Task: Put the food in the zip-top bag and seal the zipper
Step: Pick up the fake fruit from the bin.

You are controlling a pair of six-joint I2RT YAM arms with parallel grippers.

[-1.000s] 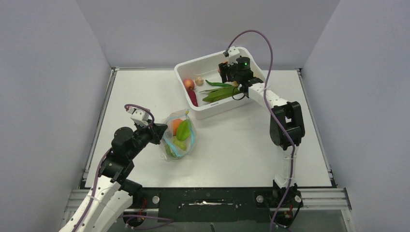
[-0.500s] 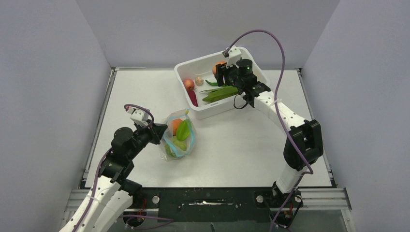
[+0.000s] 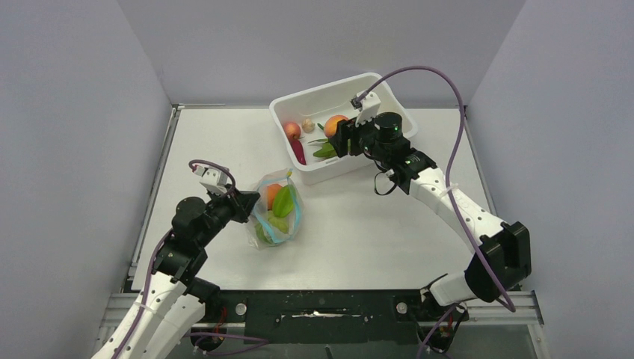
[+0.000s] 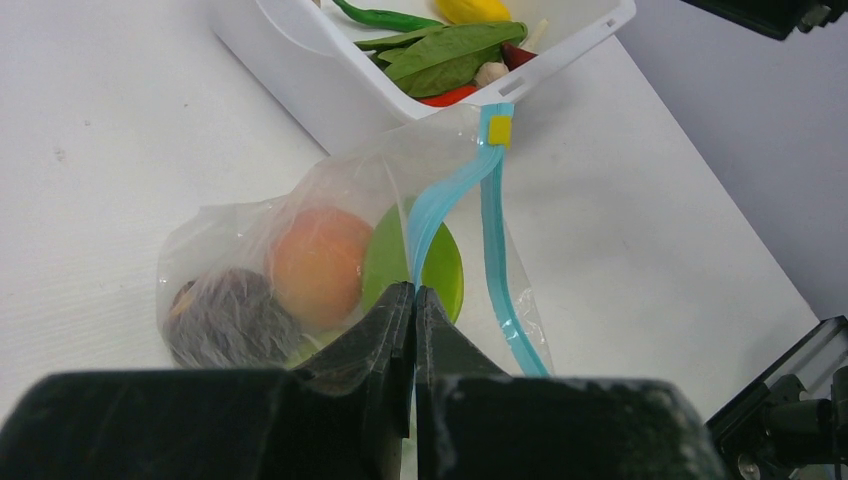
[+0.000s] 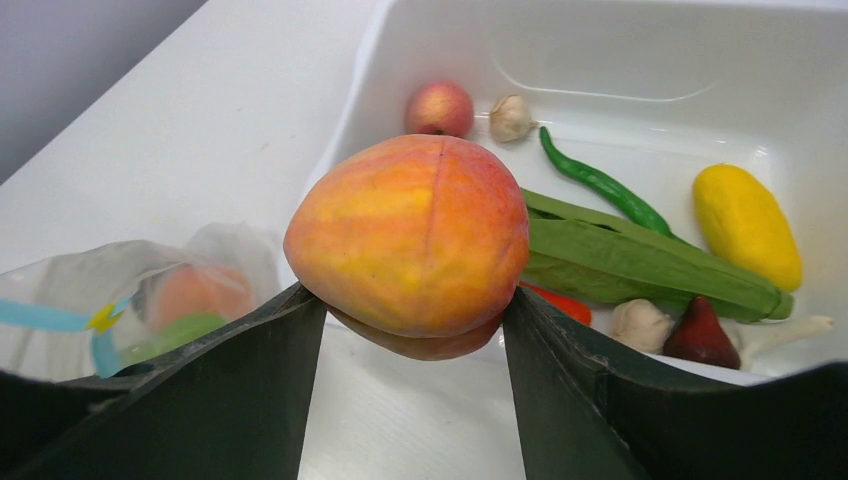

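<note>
The clear zip-top bag (image 3: 275, 211) lies on the table with a peach (image 4: 318, 262), a green piece (image 4: 442, 268) and a dark purple-brown fruit (image 4: 232, 320) inside. Its blue zipper (image 4: 455, 195) is open. My left gripper (image 3: 243, 202) is shut on the bag's blue rim (image 4: 413, 290). My right gripper (image 3: 338, 134) is shut on an orange-pink peach (image 5: 410, 235) and holds it above the near wall of the white tub (image 3: 351, 167). The peach also shows in the top view (image 3: 334, 124).
The white tub (image 5: 640, 60) holds a small red-pink fruit (image 5: 438, 107), a garlic bulb (image 5: 511, 117), a green chilli (image 5: 600, 185), green leaves (image 5: 640, 262), a yellow fruit (image 5: 745, 225) and a dark red piece (image 5: 700, 335). Grey walls stand on three sides.
My right gripper has lifted the peach out of the tub and drawn it towards the near wall and the left. The left gripper has held still on the bag.
</note>
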